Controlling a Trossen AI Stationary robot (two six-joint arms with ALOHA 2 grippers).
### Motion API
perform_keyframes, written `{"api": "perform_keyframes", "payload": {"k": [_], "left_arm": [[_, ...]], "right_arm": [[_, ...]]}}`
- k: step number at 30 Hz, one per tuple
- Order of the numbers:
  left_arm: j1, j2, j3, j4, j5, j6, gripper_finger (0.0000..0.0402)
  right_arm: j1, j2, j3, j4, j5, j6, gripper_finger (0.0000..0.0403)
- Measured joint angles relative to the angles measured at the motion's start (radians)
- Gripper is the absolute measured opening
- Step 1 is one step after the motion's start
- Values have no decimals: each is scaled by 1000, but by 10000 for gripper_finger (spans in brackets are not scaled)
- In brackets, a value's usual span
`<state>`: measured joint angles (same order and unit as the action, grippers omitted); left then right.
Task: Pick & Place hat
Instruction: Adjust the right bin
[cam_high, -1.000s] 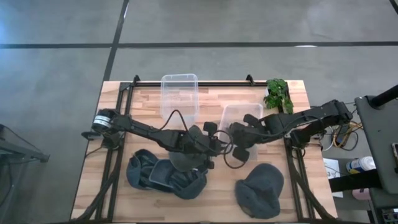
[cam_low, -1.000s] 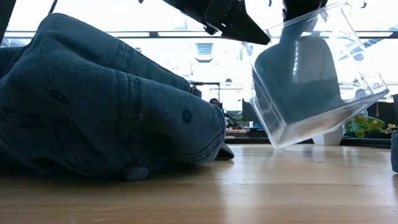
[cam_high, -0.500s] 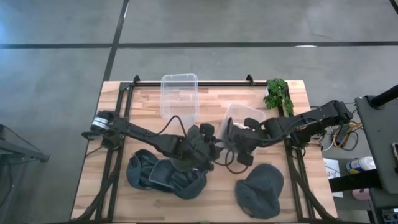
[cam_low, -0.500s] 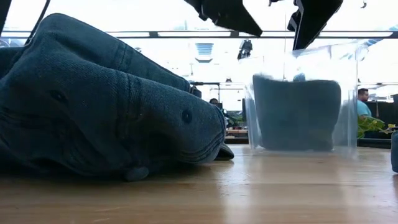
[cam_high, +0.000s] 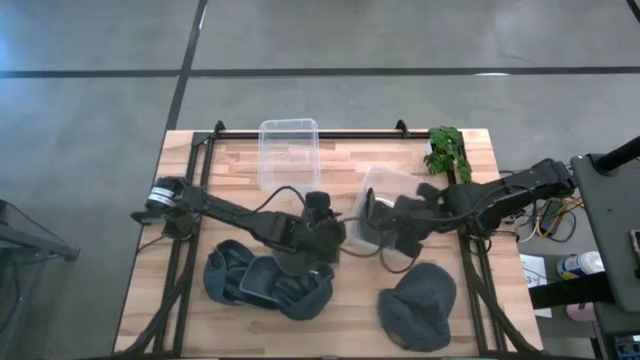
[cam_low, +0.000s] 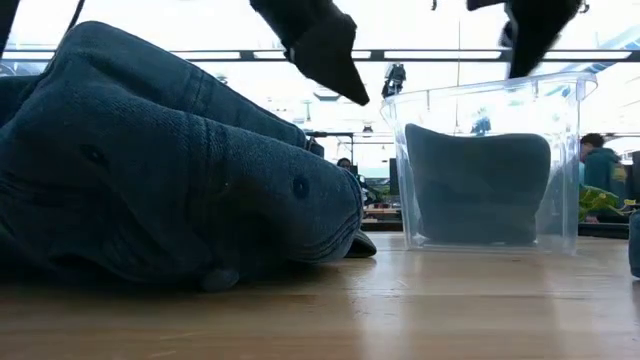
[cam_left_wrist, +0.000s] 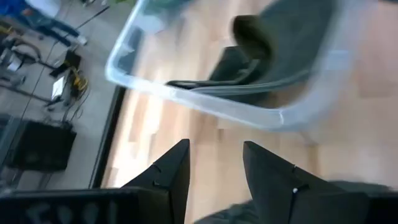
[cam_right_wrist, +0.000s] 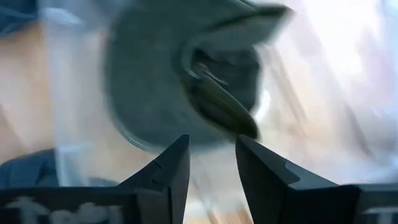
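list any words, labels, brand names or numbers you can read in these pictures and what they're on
None can be read.
Pale marks along the left gripper's body, left wrist view: too blurred to read.
Pale marks along the right gripper's body, right wrist view: too blurred to read.
Hats, clear bins and wooden table: no lettering shows.

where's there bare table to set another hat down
Bare wood lies at the front between the hat pile and the lone hat, and at the back between the empty tub and the plant. The middle is crowded by both arms.
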<state>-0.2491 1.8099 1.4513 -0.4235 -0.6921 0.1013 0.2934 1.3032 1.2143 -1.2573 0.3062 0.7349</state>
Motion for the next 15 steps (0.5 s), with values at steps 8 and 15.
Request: {"api": "perform_keyframes", "payload": {"k": [8, 15], "left_arm": [[108, 2, -3, 42, 236, -5, 142], [164, 2, -5, 89, 405, 2, 142]], "right_arm": [[48, -192, -127, -141, -9, 483, 116], [47, -295, -312, -63, -70, 582, 116]]}}
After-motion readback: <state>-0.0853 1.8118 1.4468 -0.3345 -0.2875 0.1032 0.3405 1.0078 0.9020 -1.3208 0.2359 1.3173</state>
